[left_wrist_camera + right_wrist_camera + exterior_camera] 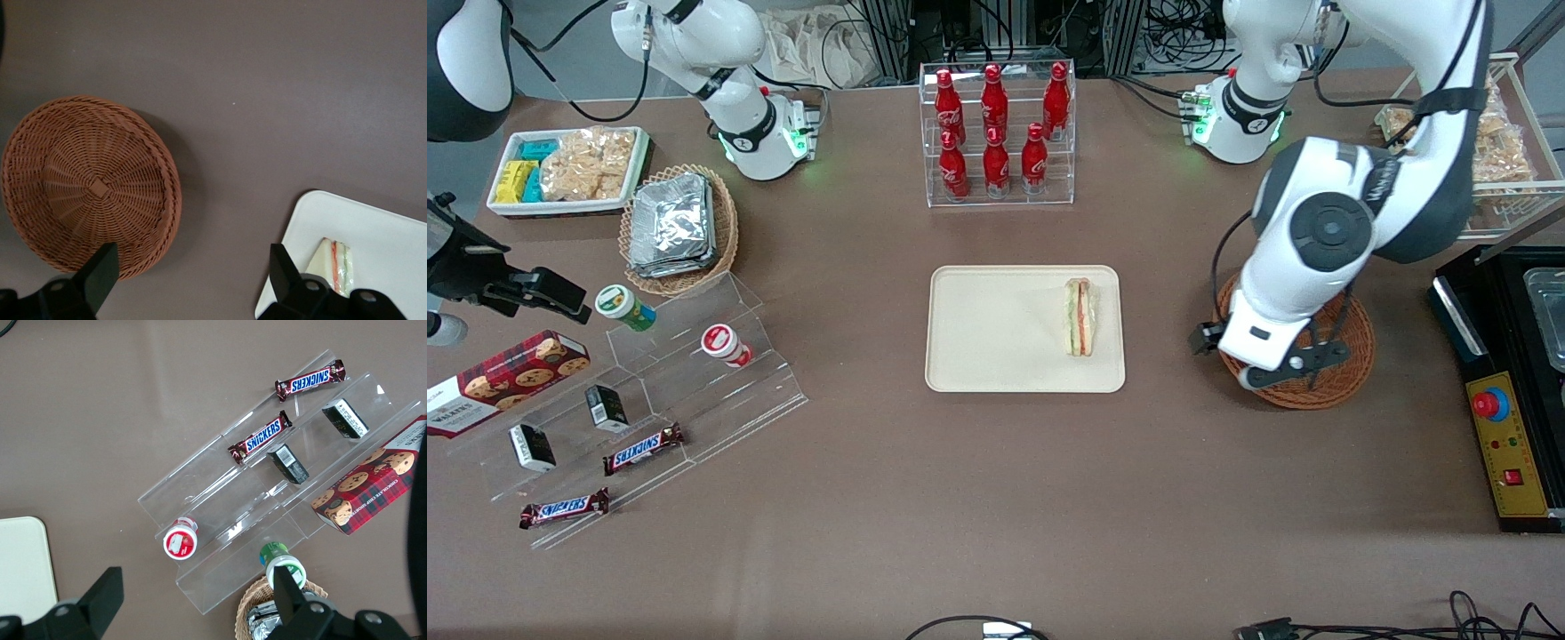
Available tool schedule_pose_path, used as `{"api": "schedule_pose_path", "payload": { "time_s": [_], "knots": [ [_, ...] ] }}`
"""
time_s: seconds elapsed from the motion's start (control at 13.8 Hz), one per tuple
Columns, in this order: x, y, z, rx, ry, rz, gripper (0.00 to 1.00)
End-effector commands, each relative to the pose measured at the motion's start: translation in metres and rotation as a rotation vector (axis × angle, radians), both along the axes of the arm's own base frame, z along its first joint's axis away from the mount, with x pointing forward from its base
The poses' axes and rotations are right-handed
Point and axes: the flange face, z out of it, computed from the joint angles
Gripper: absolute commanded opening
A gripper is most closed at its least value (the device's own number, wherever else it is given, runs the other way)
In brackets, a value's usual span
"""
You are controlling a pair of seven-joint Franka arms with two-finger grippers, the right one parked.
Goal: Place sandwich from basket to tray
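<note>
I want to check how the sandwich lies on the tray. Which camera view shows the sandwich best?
The front view: the whole sandwich stands on edge on the tray, unobstructed. The left wrist view shows only part of it, behind a finger of the open gripper, which hangs above the table beside the basket. The right wrist view does not show it.

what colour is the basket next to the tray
The basket is reddish-brown woven wicker, seen best in the left wrist view; the open gripper hovers between it and the tray.

The wrapped triangular sandwich (1080, 317) stands on the cream tray (996, 333), with the reddish-brown wicker basket (1343, 373) nearby.
</note>
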Motion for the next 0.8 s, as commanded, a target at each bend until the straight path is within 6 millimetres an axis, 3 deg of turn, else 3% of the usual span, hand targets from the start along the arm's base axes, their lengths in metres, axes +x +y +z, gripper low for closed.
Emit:
{"api": "schedule_pose_path", "payload": {
  "time_s": [0.0,0.43,0.72],
  "knots": [
    [-0.008,0.04,0.037,-0.033,0.014,-0.033,1.0],
    [-0.019,0.111,0.089,-0.075,-0.016,-0.113,1.0],
    [-0.034,0.135,0.124,-0.072,-0.044,-0.178,1.0]
  ]
}}
